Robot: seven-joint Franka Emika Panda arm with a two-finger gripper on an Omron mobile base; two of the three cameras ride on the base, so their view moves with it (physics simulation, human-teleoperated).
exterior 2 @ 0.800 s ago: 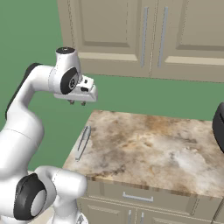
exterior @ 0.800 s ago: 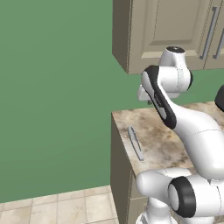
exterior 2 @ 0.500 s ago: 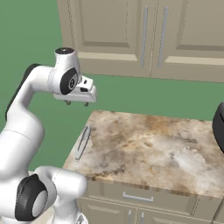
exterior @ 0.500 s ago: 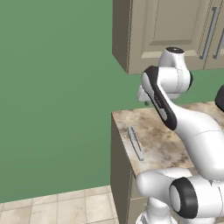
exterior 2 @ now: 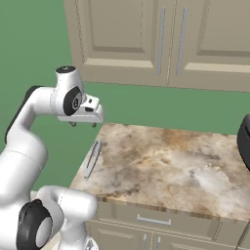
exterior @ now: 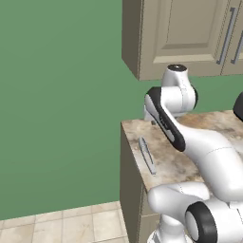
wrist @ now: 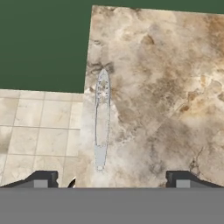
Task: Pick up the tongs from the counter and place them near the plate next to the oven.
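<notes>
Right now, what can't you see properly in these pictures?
- Dark thing, right base view: cut off by the right edge.
- Gripper, right base view: fingertips too small to make out.
- Tongs, hand view: too thin to tell the arms apart.
- Counter, left base view: partly hidden by the arm.

silver-grey tongs [wrist: 102, 123], beige-and-brown marbled counter [wrist: 166, 87], green wall [exterior: 57, 95], beige cabinets [exterior 2: 161, 39], pale floor tiles [wrist: 39, 131]

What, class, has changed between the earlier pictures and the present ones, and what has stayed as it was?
The arm has moved: the gripper has come down and a little to the left, open and empty above the counter's edge. Nothing was taken hold of or let go. The tongs lie where they were, along the counter's left edge, untouched.
</notes>
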